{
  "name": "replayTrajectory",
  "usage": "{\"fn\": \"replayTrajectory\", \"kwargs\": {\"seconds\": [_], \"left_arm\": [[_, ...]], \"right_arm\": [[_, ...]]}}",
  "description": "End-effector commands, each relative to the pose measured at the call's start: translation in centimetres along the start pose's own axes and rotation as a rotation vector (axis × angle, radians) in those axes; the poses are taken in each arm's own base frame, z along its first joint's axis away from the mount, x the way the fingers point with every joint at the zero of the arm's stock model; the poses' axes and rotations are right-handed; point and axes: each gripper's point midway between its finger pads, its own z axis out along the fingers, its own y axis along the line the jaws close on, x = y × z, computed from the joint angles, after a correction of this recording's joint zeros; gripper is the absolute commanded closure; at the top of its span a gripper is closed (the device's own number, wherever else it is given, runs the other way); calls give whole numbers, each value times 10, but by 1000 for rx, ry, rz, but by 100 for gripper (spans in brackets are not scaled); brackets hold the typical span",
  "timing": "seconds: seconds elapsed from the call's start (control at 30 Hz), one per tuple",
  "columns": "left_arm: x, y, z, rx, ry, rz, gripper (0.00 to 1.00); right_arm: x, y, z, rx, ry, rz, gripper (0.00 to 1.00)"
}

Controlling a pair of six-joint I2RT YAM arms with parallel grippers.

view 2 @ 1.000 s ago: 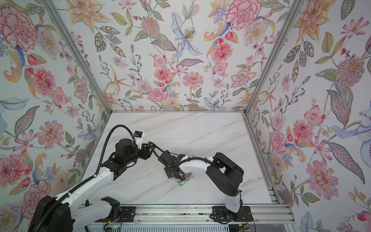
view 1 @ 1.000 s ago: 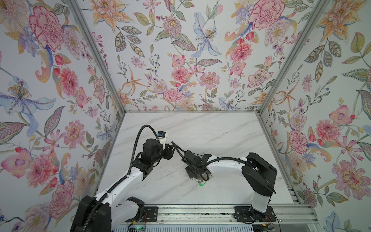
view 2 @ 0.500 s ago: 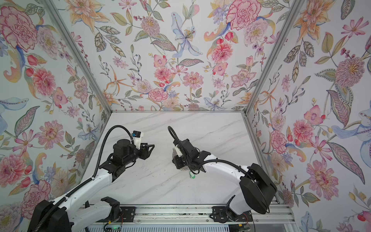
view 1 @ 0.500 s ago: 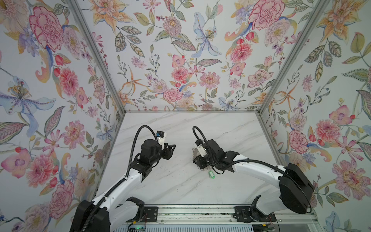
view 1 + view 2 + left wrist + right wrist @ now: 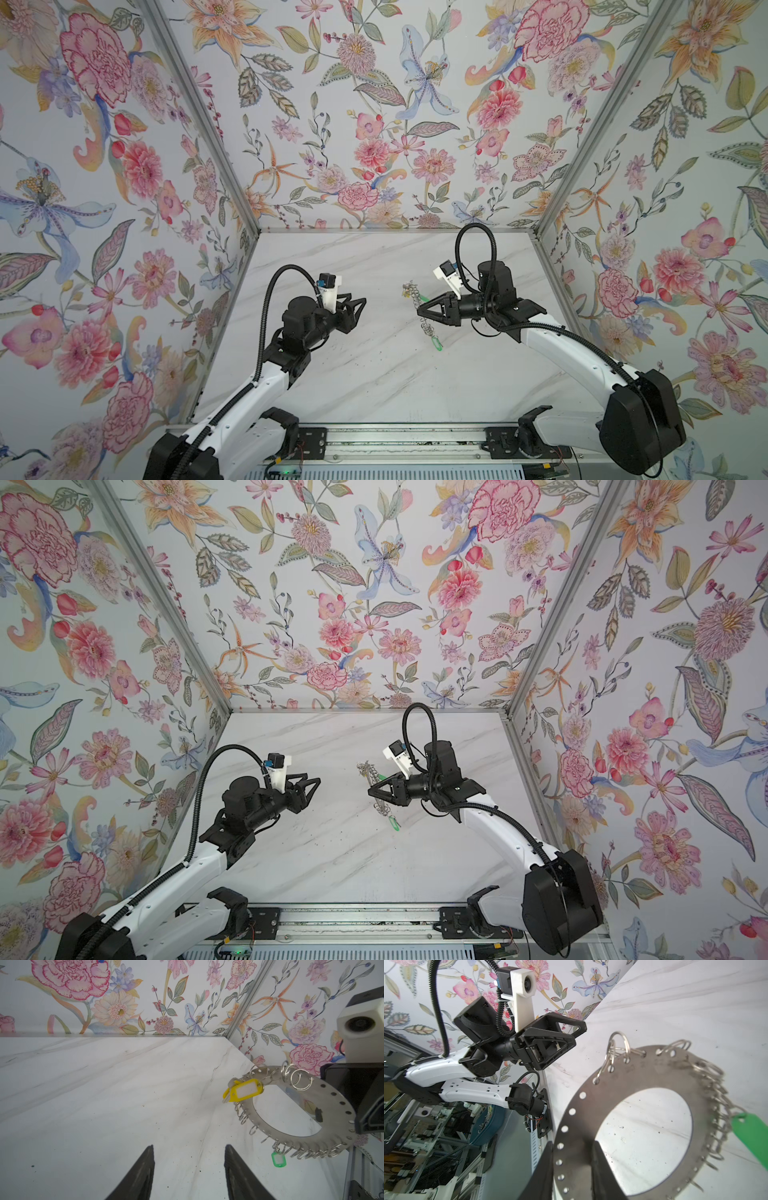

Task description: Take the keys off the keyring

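Keyring [image 5: 330,1109] hangs edge-up, pinched by the right gripper [image 5: 422,309]; the left gripper [image 5: 360,305], jaws parted and empty, faces it across a gap.

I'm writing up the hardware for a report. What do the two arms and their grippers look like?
Both arms have glossy white shells with black joints and black bases on a metal rail. The left gripper and right gripper are black, with tapering triangular open-frame fingers. Each wrist carries a white camera mount with a small blue connector, and a black ribbed cable loops above each arm.
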Motion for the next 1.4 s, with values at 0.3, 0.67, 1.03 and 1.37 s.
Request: {"fn": "replayTrajectory", "kwargs": {"seconds": [0.3,0.67,1.03,1.37], "left_arm": [[-33,-62,-4,252,-170,64,44],[-40,-101,24,329,-148,137,43],[-46,-98,27,304,-175,138,77],[-38,-88,17,239,-156,155,100]], "right_arm": [[-37,62,-12,-251,-56,-113,82],[-45,84,-11,-284,-66,-148,83],[-52,87,-16,-256,-118,-163,84],[-54,71,-13,-219,-136,-133,87]]}}
